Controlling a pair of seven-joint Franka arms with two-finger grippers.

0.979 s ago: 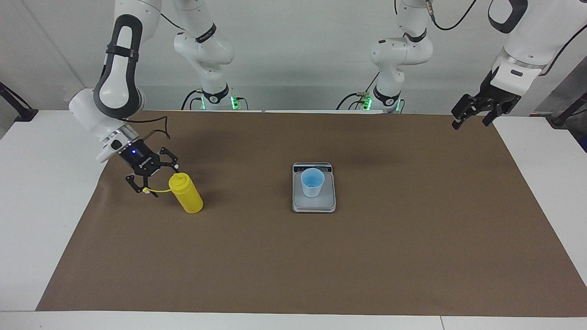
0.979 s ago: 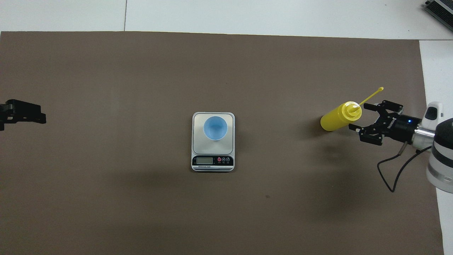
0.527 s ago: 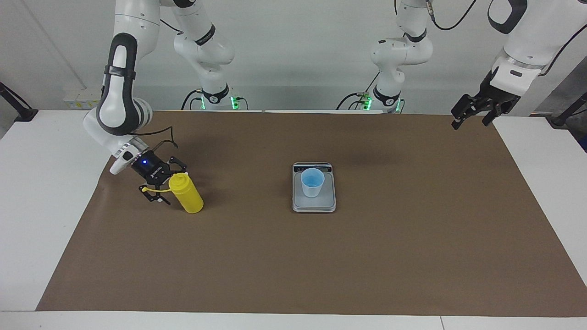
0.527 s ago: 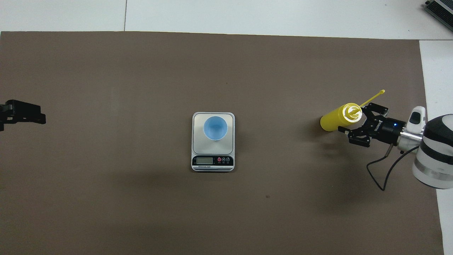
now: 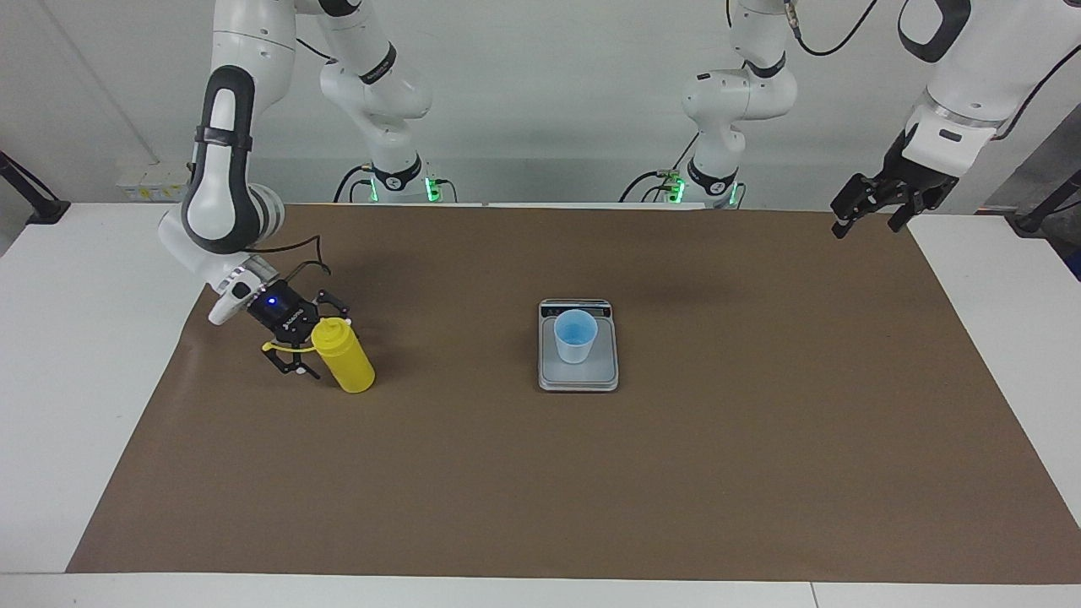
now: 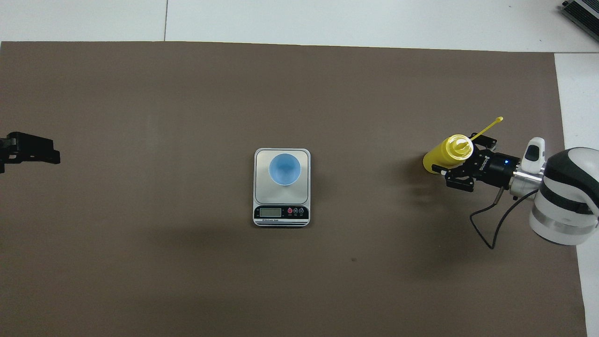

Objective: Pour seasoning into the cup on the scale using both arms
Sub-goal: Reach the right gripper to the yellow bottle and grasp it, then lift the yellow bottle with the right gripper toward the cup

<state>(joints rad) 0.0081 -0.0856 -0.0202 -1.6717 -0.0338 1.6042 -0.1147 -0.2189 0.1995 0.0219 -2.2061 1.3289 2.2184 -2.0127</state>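
Brown paper [image 5: 591,473] covers the middle of a white table [image 5: 76,355], and the two arms stand at its robot edge before a pale wall. At the centre of the paper lies the scale [image 5: 578,376], its display strip on the edge toward the robots. The cup [image 5: 575,336] stands upright on the weighing plate, so what goes in can be weighed at once. As far as I can see, the cup has nothing in it.

Well apart from the scale, toward the right arm's end of the table, the bottle [image 5: 343,355] stands upright on the paper. Its thin cap strap [image 6: 487,126] sticks out to the side, so the nozzle seems to be uncapped already.

The right gripper [image 5: 306,341] is low beside the upper part of the bottle. Its fingers are spread apart, one on each side of the neck, not pressing it. I judge this is the approach for a side grasp, which later allows tipping the bottle over the cup.

The left gripper [image 5: 870,205] waits in the air over the paper's edge at the left arm's end, also with fingers apart and holding nothing.
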